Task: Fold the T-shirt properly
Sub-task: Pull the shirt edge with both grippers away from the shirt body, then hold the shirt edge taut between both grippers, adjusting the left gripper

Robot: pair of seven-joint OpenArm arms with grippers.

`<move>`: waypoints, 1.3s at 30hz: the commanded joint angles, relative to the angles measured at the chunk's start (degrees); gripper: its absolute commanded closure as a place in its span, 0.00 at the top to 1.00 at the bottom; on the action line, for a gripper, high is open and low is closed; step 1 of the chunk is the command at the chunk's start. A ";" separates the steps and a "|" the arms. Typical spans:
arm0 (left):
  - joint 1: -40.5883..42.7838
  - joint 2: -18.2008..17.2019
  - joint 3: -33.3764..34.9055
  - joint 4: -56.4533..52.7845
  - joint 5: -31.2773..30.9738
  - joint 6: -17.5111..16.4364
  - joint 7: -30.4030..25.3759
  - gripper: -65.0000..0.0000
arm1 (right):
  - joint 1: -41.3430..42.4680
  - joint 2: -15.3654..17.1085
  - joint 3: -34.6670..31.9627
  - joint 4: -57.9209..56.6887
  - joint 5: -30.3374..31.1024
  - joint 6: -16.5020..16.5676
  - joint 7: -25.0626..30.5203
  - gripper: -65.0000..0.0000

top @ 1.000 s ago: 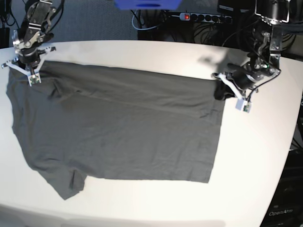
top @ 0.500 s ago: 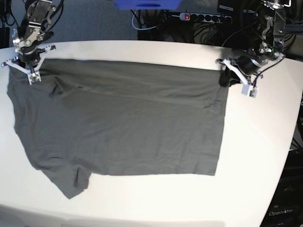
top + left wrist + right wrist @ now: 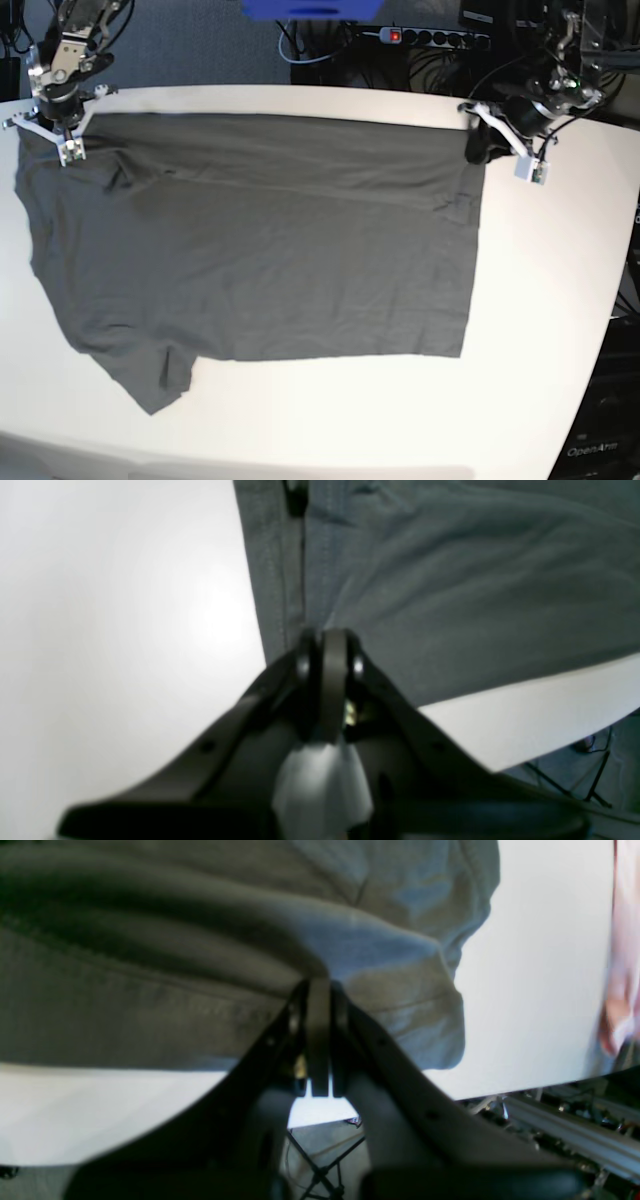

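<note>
Two grippers pinch the T-shirt [image 3: 250,240], which lies on the white table [image 3: 540,330] with its far side folded over, its long axis running across the table. The hem faces the left gripper [image 3: 480,140], clamped on a hem corner. The right gripper [image 3: 62,125] is clenched on cloth, probably near a shoulder; a sleeve [image 3: 150,375] points toward the near edge.

Right gripper [image 3: 318,990], seemingly clamping T-shirt [image 3: 150,990]
</note>
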 commanded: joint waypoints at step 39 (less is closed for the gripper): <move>7.89 0.03 0.37 1.61 5.64 2.24 9.84 0.05 | -5.49 -5.17 1.02 -3.22 -0.18 9.69 -8.28 0.00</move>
